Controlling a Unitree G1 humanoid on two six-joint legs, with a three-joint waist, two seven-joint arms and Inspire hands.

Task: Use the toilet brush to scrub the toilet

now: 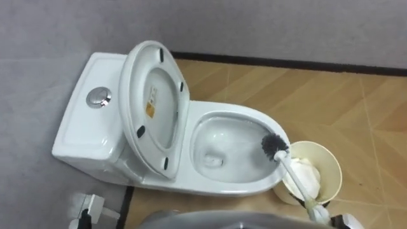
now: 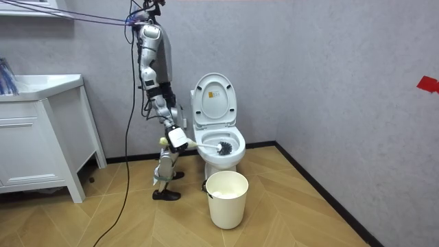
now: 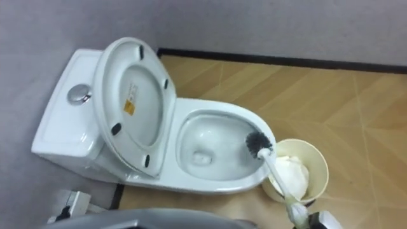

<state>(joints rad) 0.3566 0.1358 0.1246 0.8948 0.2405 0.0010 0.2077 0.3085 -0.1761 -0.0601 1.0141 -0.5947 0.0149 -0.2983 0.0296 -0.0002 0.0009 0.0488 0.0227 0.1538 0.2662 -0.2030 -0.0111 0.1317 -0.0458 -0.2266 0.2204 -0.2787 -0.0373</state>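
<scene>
A white toilet [image 1: 213, 186] stands against the grey wall with its seat and lid [image 1: 152, 105] raised. The toilet brush's dark bristle head [image 1: 275, 146] lies inside the bowl against the inner wall on the side away from the tank. Its white handle [image 1: 299, 184] slants down to my right hand [image 1: 346, 221] at the lower right edge, which is curled round the handle's end. The room view shows that hand [image 2: 175, 138] holding the brush [image 2: 224, 146] out over the bowl. My left hand [image 1: 84, 207] shows at the lower left edge beside the tank.
A cream waste bin [image 1: 335, 166] with white paper in it stands on the wooden floor right beside the bowl's front, under the brush handle. A white vanity cabinet [image 2: 41, 140] stands behind me. I stand at the toilet's side, close to the wall.
</scene>
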